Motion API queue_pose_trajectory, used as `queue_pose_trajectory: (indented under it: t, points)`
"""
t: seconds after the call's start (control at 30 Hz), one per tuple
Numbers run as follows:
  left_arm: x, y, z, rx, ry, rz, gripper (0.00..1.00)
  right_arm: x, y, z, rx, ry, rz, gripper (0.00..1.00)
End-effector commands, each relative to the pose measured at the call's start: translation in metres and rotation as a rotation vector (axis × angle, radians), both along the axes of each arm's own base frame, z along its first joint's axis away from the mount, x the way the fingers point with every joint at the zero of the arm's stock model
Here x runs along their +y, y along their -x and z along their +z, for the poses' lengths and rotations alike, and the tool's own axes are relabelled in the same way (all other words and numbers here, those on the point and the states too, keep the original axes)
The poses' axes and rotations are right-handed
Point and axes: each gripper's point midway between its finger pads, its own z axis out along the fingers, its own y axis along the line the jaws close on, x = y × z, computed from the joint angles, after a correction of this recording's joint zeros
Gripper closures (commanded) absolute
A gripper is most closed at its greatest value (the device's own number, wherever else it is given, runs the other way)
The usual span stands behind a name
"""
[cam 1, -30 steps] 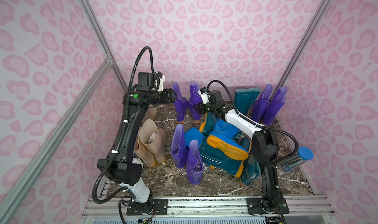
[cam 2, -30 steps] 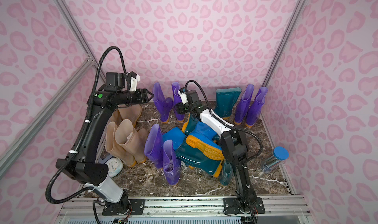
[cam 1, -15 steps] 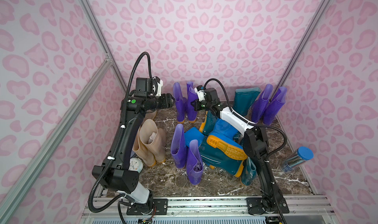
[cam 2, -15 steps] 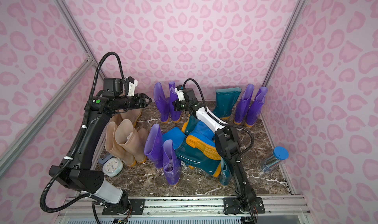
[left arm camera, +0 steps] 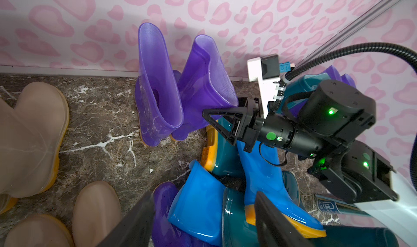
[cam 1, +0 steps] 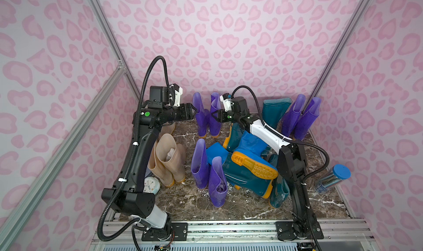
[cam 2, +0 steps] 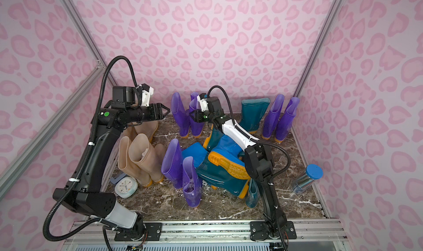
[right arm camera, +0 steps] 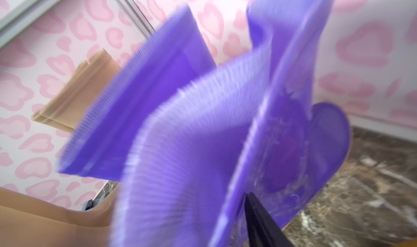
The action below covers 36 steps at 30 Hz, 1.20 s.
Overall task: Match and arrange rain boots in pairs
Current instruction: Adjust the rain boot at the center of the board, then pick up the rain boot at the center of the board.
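Observation:
Two purple rain boots stand side by side at the back wall, one [cam 1: 199, 117] upright, the other [cam 1: 215, 107] [left arm camera: 203, 76] with a crumpled cuff. My right gripper [cam 1: 215, 118] [left arm camera: 209, 119] is open at that cuff. One of its fingers [right arm camera: 259, 221] shows beside the cuff wall and purple rubber hides the other. My left gripper [cam 1: 194, 111] [left arm camera: 204, 196] hangs open and empty just left of the pair. Bright blue boots [cam 1: 247, 144] and teal boots [cam 1: 247, 176] lie piled in the middle.
Two purple boots [cam 1: 302, 117] and a teal boot [cam 1: 272, 112] stand at the back right. Two more purple boots [cam 1: 206, 169] stand near the front. Beige boots [cam 1: 167, 162] are under the left arm, next to a pale clock [cam 1: 150, 185]. A blue-capped bottle [cam 1: 332, 178] leans at the right wall.
The purple boot with the crumpled cuff has come left, close beside the other back boot, with my right gripper following at its cuff. The left arm shifted only slightly.

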Motion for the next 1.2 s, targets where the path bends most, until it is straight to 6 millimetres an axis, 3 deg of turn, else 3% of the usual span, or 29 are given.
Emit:
queue_pose_trajectory:
  t: [0.0,0.2,0.37,0.53,0.63,0.8,0.93,1.1,1.17]
  points:
    - [-0.003,0.016,0.017,-0.047,0.004,-0.032,0.28,-0.025,0.001,-0.006,0.005,0.12,-0.062,0.42]
    - [-0.013,0.047,0.032,-0.1,-0.042,-0.076,0.28,-0.079,0.021,0.013,-0.026,0.216,-0.184,0.41]
    - [-0.05,0.066,0.031,-0.138,-0.088,-0.189,0.28,-0.124,0.052,0.042,-0.084,0.271,-0.312,0.42]
    - [-0.097,0.076,0.018,-0.143,-0.11,-0.343,0.28,-0.178,0.087,0.065,-0.138,0.203,-0.438,0.39]
    - [-0.124,0.077,0.003,-0.105,-0.075,-0.414,0.29,-0.203,0.102,0.062,-0.138,0.163,-0.456,0.39]
    - [-0.154,0.082,-0.025,-0.03,-0.139,-0.465,0.3,-0.261,0.121,0.051,-0.086,0.374,-0.661,0.38]
    - [-0.182,0.092,-0.039,-0.025,-0.186,-0.54,0.3,-0.306,0.151,0.065,-0.094,0.467,-0.826,0.35]
    - [-0.197,0.081,-0.054,0.005,-0.197,-0.531,0.31,-0.332,0.19,0.085,-0.084,0.414,-0.918,0.34]
    - [-0.199,0.076,-0.054,0.009,-0.191,-0.511,0.32,-0.346,0.205,0.085,-0.024,0.417,-0.973,0.4]
